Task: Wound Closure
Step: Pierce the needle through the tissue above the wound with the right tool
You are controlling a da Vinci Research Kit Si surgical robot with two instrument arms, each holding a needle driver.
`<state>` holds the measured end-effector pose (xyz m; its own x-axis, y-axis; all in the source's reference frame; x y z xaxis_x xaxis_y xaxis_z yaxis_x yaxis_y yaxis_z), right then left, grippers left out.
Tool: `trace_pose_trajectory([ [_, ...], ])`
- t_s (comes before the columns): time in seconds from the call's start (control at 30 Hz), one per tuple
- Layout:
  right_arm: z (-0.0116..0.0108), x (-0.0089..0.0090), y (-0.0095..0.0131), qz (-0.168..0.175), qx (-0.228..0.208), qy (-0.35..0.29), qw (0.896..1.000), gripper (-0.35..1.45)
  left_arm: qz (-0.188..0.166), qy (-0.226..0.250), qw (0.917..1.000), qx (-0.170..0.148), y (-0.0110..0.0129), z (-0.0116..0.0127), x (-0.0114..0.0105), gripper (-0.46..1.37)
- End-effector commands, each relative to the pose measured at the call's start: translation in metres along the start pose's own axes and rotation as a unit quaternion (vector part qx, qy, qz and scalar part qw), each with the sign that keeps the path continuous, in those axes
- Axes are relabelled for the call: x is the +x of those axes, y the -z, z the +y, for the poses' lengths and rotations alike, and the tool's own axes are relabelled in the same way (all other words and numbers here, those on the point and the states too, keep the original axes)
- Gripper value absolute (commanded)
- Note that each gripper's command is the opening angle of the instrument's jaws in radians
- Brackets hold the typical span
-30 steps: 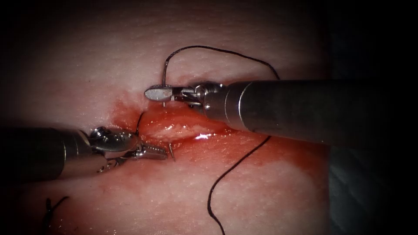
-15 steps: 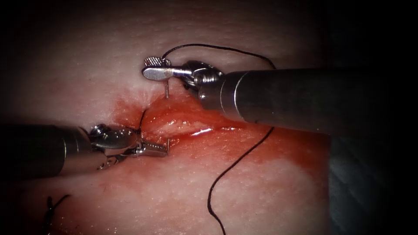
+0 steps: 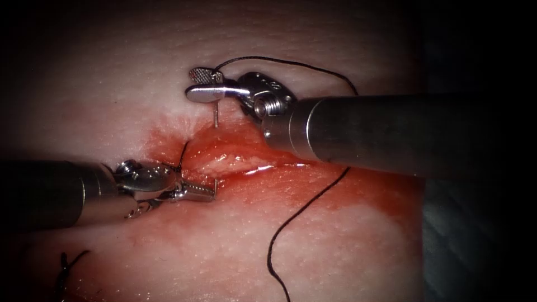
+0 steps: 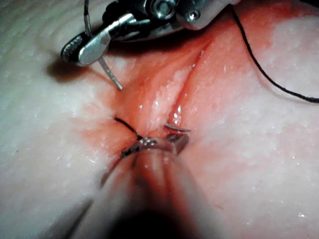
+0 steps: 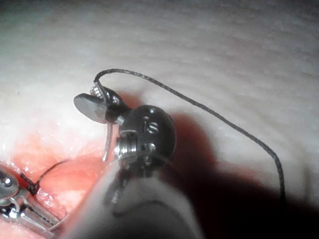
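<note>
The curved needle [image 3: 215, 116] is in the tissue [image 3: 335, 246]. It enters on the far side of the cut [image 3: 235, 159] near its left end, and its tip [image 3: 216, 183] pokes out on the near side. My right tool [image 3: 194, 83] has its jaws open around the needle's tail, where the black thread [image 3: 291, 221] starts. My left tool [image 3: 210, 194] is shut and holds nothing; its end rests against the tissue beside the needle tip. The left wrist view shows the tip [image 4: 178, 129] just off the left tool [image 4: 179, 142]. The right wrist view shows the needle [image 5: 106, 142] below the right tool [image 5: 87, 97].
Thread arcs from the needle's tail to the right, passes behind the right shaft [image 3: 380, 134] and trails toward the near edge. A dark stitch [image 3: 182, 154] sits at the cut's left end. Cut thread ends [image 3: 64, 268] lie near left. Red fluid [image 3: 363, 196] covers the wound.
The right tool let go of the needle's middle, moved up to its tail with jaws apart, then turned its wrist. The needle tip shifted toward the left tool and now stands more upright.
</note>
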<state>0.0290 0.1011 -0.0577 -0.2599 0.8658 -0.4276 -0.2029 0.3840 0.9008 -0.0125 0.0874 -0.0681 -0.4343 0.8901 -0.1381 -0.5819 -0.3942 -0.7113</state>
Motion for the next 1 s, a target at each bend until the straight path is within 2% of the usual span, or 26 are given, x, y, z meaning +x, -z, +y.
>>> trace_pose_trajectory([
  [0.03,-0.0001,0.0002,-0.0001,0.008,-0.017,-0.015,1.0,-0.35,0.0,0.0,1.0,0.0,0.0,0.0,0.0,-0.09],
  [0.2,0.0001,0.0002,-0.0004,0.015,-0.022,-0.081,0.996,-0.35,0.0,0.0,1.0,0.0,0.0,0.0,0.0,-0.09],
  [0.33,0.0002,-0.0001,-0.0006,0.023,-0.023,-0.188,0.982,-0.35,0.0,0.0,1.0,0.0,0.0,0.0,0.0,-0.09],
  [0.43,0.0002,-0.0005,-0.0005,0.019,-0.018,-0.21,0.977,-0.35,0.0,0.0,1.0,0.0,0.0,0.0,0.0,-0.09],
  [0.5,0.0001,-0.0013,-0.0004,0.015,-0.009,-0.234,0.972,-0.35,0.0,0.0,1.0,0.0,0.0,0.0,0.0,-0.09],
  [0.63,-0.0006,-0.0039,-0.0002,-0.001,0.003,-0.288,0.958,-0.35,0.0,-0.003,1.0,0.001,0.0,0.0,0.0,-0.09],
  [0.77,-0.0019,-0.0061,-0.0002,-0.011,0.016,-0.315,0.949,-0.35,0.0,-0.003,1.0,0.0,0.0,-0.0001,0.0,-0.09],
  [0.83,-0.0029,-0.0068,-0.0003,-0.014,0.02,-0.338,0.941,-0.35,0.0,-0.003,1.0,0.0,0.0,-0.0001,0.0,-0.09],
  [1.0,-0.0052,-0.0083,-0.0009,-0.029,0.03,-0.343,0.938,-0.35,0.0,-0.003,1.0,0.0,0.0,-0.0001,0.0,-0.09],
])
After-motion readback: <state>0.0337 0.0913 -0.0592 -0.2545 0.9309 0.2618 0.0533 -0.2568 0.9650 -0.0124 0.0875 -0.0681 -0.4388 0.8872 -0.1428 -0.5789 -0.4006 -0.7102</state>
